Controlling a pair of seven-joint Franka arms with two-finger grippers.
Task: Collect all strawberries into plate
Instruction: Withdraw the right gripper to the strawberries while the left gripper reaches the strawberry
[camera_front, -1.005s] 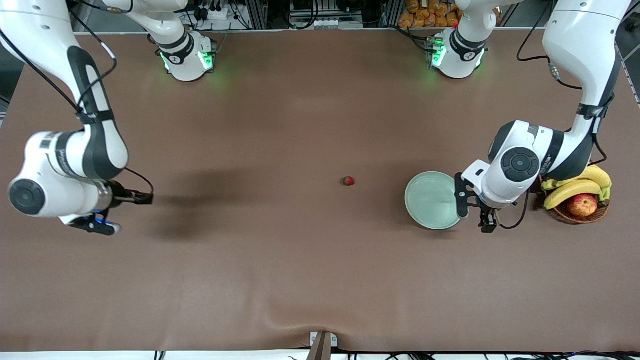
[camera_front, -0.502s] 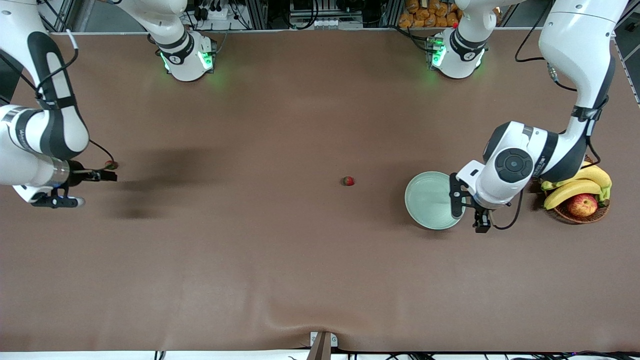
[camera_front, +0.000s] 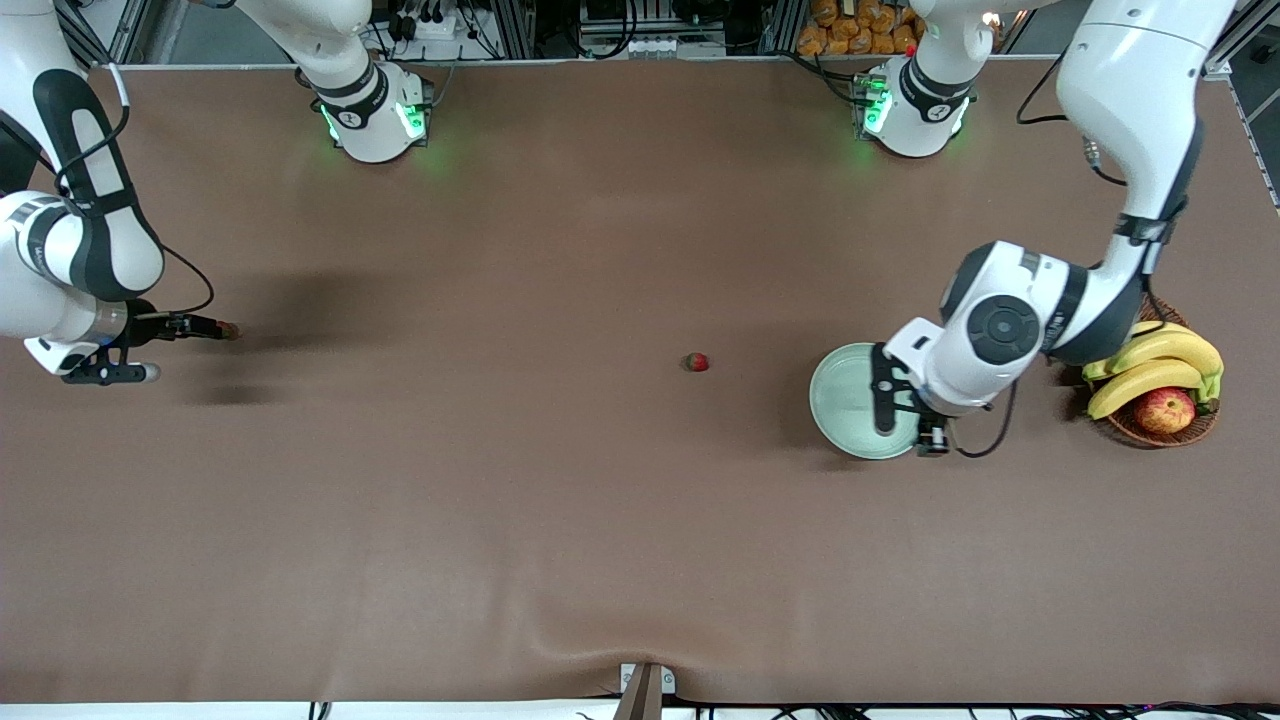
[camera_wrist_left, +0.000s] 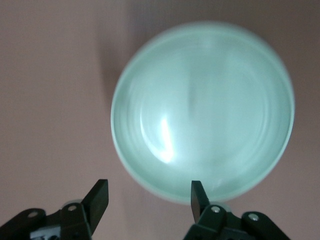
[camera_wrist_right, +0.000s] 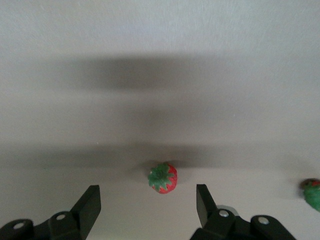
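The pale mint-green plate (camera_front: 848, 400) (camera_wrist_left: 202, 112) lies toward the left arm's end of the table. My left gripper (camera_front: 908, 425) (camera_wrist_left: 148, 197) hangs open over the plate's rim, holding nothing. My right gripper (camera_front: 105, 373) (camera_wrist_right: 147, 200) is open low over the table at the right arm's end. A small red strawberry (camera_wrist_right: 163, 178) with a green top lies on the table just ahead of its fingers. A second strawberry (camera_wrist_right: 312, 192) shows at the edge of the right wrist view. One strawberry (camera_front: 230, 330) lies by the right wrist. Another strawberry (camera_front: 696, 361) sits mid-table.
A brown wicker basket (camera_front: 1130, 432) with bananas (camera_front: 1150, 375) and an apple (camera_front: 1165, 410) stands beside the plate, at the left arm's end. The left arm's elbow hangs above it. The arms' bases (camera_front: 375, 120) (camera_front: 910, 115) stand along the table's back edge.
The right arm swung toward its end of the table and away from the front camera, uncovering a strawberry. The left gripper slid from beside the plate to over its rim.
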